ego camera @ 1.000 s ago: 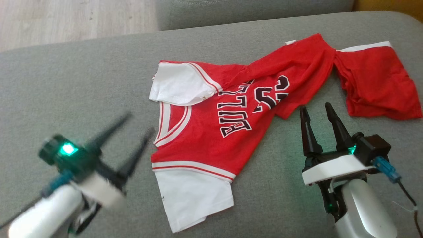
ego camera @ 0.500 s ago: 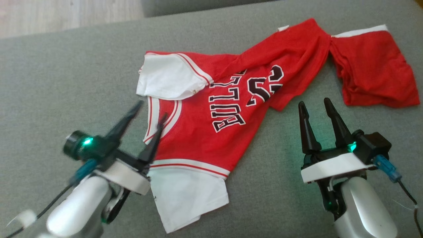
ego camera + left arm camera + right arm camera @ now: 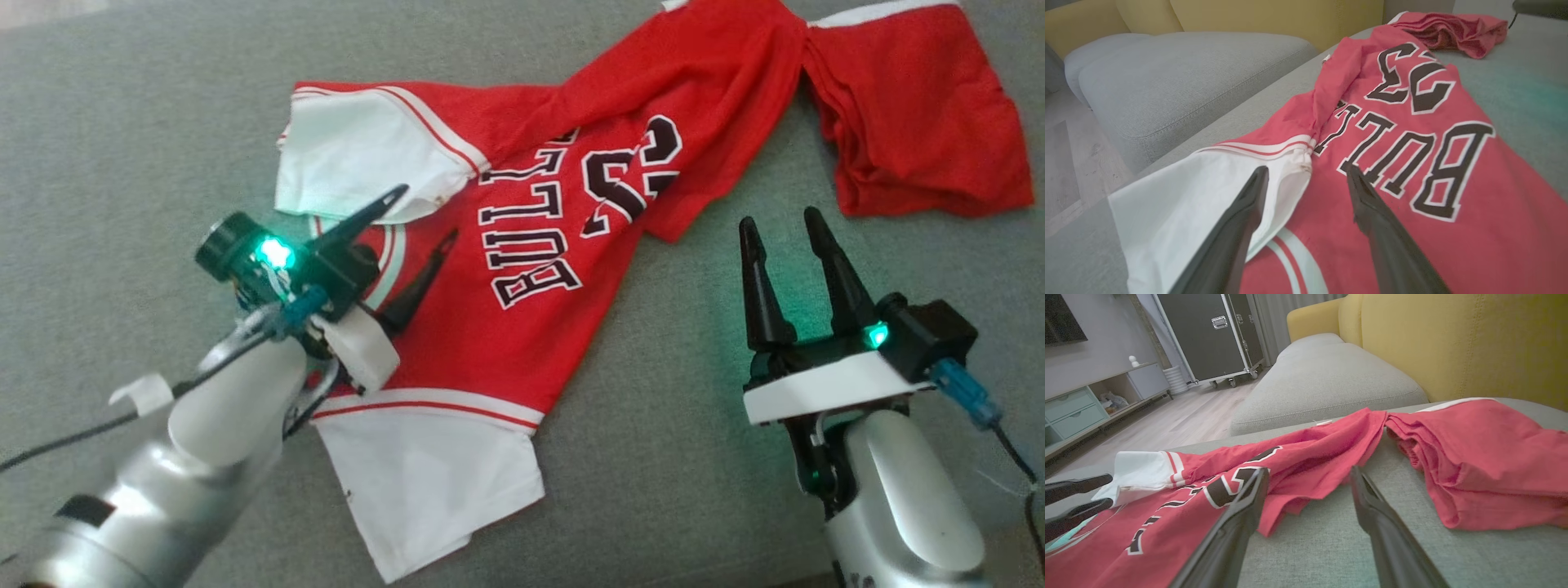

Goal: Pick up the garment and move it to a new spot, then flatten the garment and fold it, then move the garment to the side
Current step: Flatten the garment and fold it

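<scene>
Spread wide apart and holding nothing at the left gripper (image 3: 429,212), fingers (image 3: 371,211) angled down over the neckline of the red jersey (image 3: 506,343): one tip above the folded-over white sleeve (image 3: 351,155), the other above the red chest beside the black lettering (image 3: 531,261). Perhaps brushing the cloth, perhaps just clear of it; hard to tell from the wrist view. Likewise parted and empty at the right gripper (image 3: 780,216), pointing up the head view, hovering over the bare grey cushion (image 3: 122,163) just beside the jersey's lower red edge and apart from it. Lying crumpled across that cushion, front up, "BULLS" and "23" showing, with a second white sleeve (image 3: 424,482) spread flat nearest the robot and a separate folded red garment beside the hem end at the far right. Beyond, in the right wrist view, another grey seat (image 3: 1331,379), a yellow sofa back (image 3: 1453,343), pale wood floor (image 3: 1188,416) and a black wheeled case (image 3: 1208,335) by the wall.
</scene>
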Tool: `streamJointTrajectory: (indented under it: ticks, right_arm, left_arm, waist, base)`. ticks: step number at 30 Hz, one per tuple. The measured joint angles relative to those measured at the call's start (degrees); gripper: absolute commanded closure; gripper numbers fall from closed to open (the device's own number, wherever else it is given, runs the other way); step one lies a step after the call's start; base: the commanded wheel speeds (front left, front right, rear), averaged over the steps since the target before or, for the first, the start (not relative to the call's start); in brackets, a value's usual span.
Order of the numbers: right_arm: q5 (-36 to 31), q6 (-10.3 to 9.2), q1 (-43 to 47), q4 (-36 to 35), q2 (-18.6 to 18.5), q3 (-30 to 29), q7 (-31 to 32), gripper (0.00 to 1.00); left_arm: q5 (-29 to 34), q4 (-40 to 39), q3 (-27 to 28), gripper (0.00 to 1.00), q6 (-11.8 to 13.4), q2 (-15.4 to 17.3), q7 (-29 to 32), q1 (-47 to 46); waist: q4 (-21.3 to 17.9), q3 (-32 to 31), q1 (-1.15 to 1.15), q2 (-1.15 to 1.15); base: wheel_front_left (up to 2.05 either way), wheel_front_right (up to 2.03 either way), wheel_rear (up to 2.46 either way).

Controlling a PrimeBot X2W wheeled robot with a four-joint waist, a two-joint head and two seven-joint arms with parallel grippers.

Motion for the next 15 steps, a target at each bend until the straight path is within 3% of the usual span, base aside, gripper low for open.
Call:
streamJointTrajectory:
  ticks: [8,9,10,15]
  right_arm:
    - [0.62,0.0,-0.43,-0.49,0.0,0.01,0.0,0.0]
    - [0.62,0.0,-0.43,-0.6,0.0,0.01,0.0,0.0]
    - [0.62,-0.01,-0.43,-0.68,0.0,0.01,0.0,0.0]
    - [0.63,-0.01,-0.43,-0.68,0.0,0.01,0.0,0.0]
  left_arm:
    - [1.11,7.45,-0.33,0.0,0.55,-1.62,-0.69,-4.15]
    - [1.1,8.02,-0.4,0.27,0.52,-1.69,-0.74,-4.42]
    - [1.1,8.43,-0.47,1.0,0.29,-1.76,-1.05,-4.6]
    - [1.09,8.96,-0.32,1.0,-0.02,-1.72,-2.68,-6.06]
  waist:
    - [-2.33,1.97,0.0,0.0]
    - [-2.5,2.1,0.0,0.0]
    - [-2.65,2.19,0.0,0.0]
    - [-3.01,2.2,-0.01,0.0]
  base:
    - [0.0,0.0,0.0]
    - [0.0,0.0,0.0]
    - [0.0,0.0,0.0]
    - [0.0,0.0,0.0]
